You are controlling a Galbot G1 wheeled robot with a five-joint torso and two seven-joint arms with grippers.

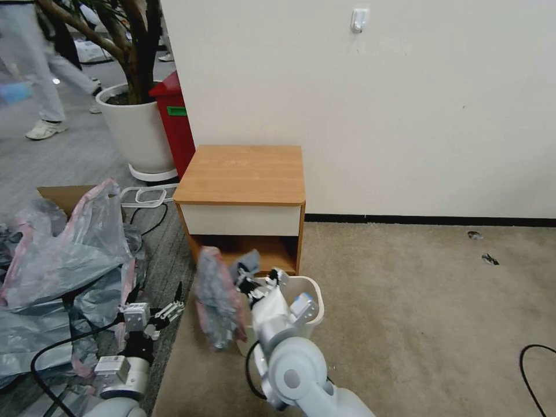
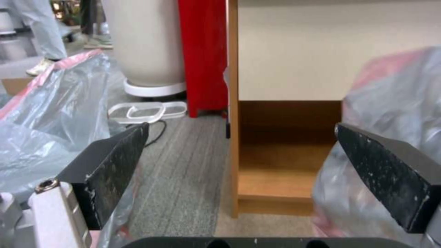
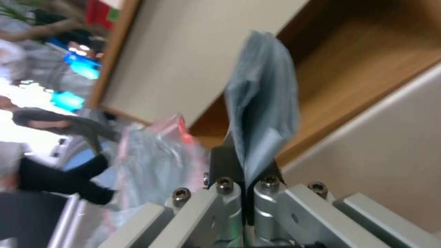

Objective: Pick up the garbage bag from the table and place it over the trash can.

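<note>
Hanging from the right claw (image 1: 250, 279): the garbage bag (image 1: 217, 301).

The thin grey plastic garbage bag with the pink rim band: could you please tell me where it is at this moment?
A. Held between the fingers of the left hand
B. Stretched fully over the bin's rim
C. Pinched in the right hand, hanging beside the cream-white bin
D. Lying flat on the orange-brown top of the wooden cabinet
C: the right hand is shut on a fold of the garbage bag, which dangles beside the cream-white plastic trash can; the left hand is open.
</note>
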